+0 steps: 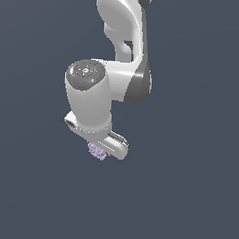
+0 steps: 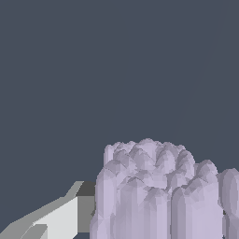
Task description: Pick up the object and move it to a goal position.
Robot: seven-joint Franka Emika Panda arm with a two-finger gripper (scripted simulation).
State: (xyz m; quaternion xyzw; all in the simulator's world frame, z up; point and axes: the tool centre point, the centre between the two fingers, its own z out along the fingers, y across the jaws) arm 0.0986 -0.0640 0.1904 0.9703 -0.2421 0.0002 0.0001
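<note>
The object (image 1: pixel 96 151) is a small pale lilac, bumpy chunk that sticks out just below the white hand in the exterior view. My gripper (image 1: pixel 101 148) points downward, and the hand hides most of its fingers. In the wrist view the object (image 2: pixel 158 191) looms large and close. One white finger with a dark pad (image 2: pixel 65 217) presses against its side, and the other finger is hidden behind the chunk. The gripper is shut on the object.
Both views show only a plain dark blue-grey background. The white arm (image 1: pixel 120 51) rises to the exterior view's upper edge. No goal marker shows.
</note>
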